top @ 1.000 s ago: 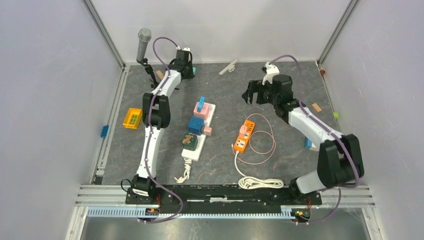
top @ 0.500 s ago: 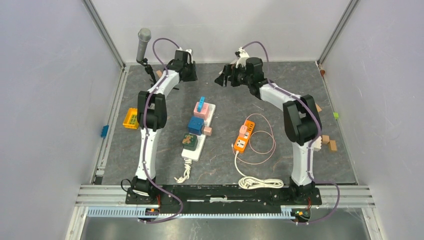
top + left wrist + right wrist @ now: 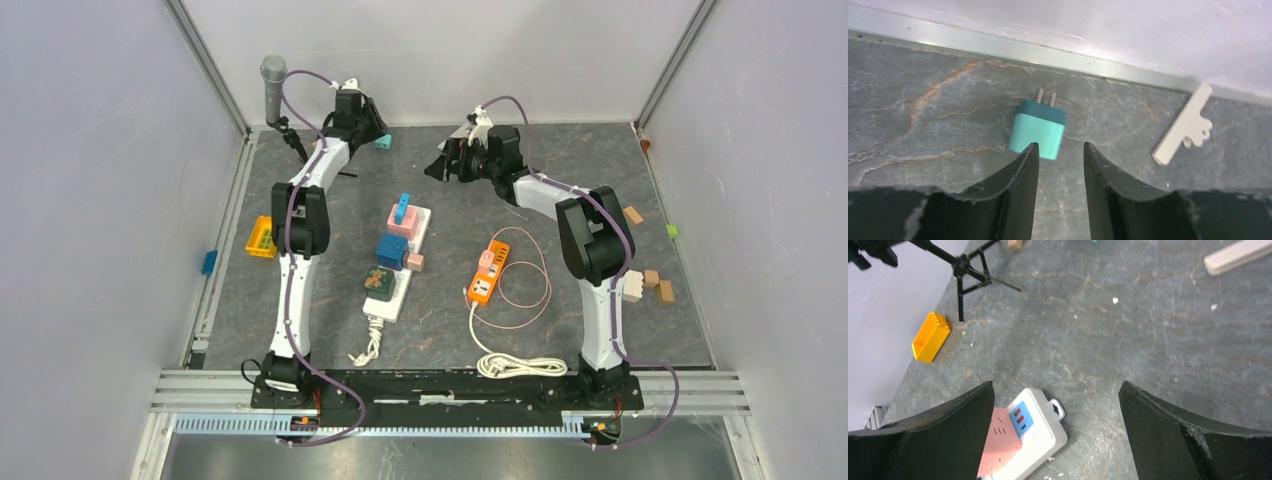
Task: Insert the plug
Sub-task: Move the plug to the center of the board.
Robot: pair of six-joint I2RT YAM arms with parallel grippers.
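**Left gripper** [image 3: 1060, 150]: jaws narrowly parted, with nothing between them. The tips stand just short of the teal plug [image 3: 1038, 131], the left one in front of its near end and the right one off to the right. Judged to be not yet lined up for a pinch across the plug body.

**Teal plug:** lies flat on the grey table [image 3: 923, 125] at the far edge. Its two prongs point at the far wall rail [image 3: 998, 46], away from both strips, so it will likely need turning before insertion.
- Room: little space beyond the prongs, bare table on both flanks.
- A white flat piece [image 3: 1182, 125] lies apart to one side.

**Right gripper** [image 3: 1057, 387]: jaws spread wide and empty, hanging above the table beyond the end of the white power strip [image 3: 1040, 422]. That strip carries a pink adapter [image 3: 998, 440]. Judged to be standing by, perhaps to steady a strip.

**Orange power strip** [image 3: 487, 272]: well apart from the plug, towards the near side. Which strip is meant for the plug cannot be told.

**Margin items:** the microphone stand [image 3: 965, 270] and yellow brick [image 3: 930, 336] sit on the left side, off the direct path.
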